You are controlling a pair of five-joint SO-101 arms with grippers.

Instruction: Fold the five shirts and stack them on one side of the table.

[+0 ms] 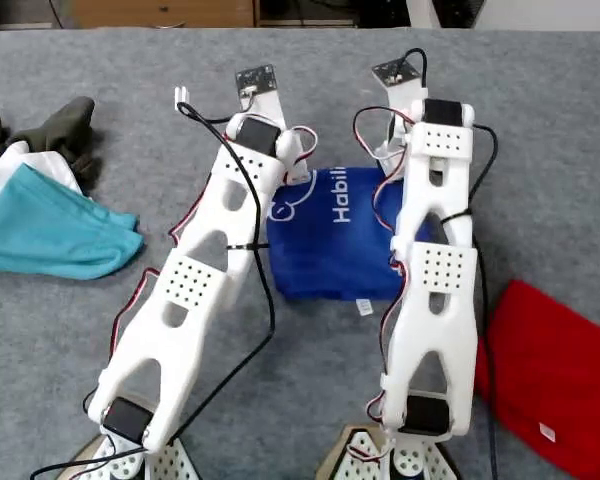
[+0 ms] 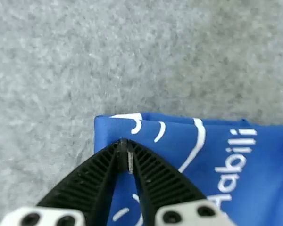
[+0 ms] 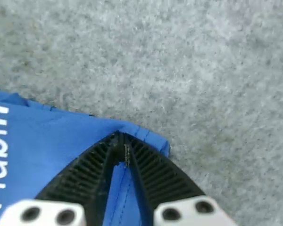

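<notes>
Blue shirt [image 1: 330, 240] gripped at two corners
Left gripper [image 2: 126, 151] and right gripper [image 3: 121, 147] each clench a corner of it; red shirt [image 1: 555, 375] lies apart, beyond the right arm

— Where is the middle shirt [image 1: 330, 250] lying?
— It is lying flat on the table [image 1: 540, 120], between the two arms and partly under them.
— And the grippers?
— The left gripper [image 2: 125, 153] is pinching its far left corner, and the right gripper [image 3: 120, 146] is pinching its far right corner.
— What is sitting out to the sides?
— A heap of shirts [image 1: 50, 225] is lying at the left edge, well apart. A single shirt [image 1: 560, 380] is lying at the near right edge, just beside the right arm.
</notes>
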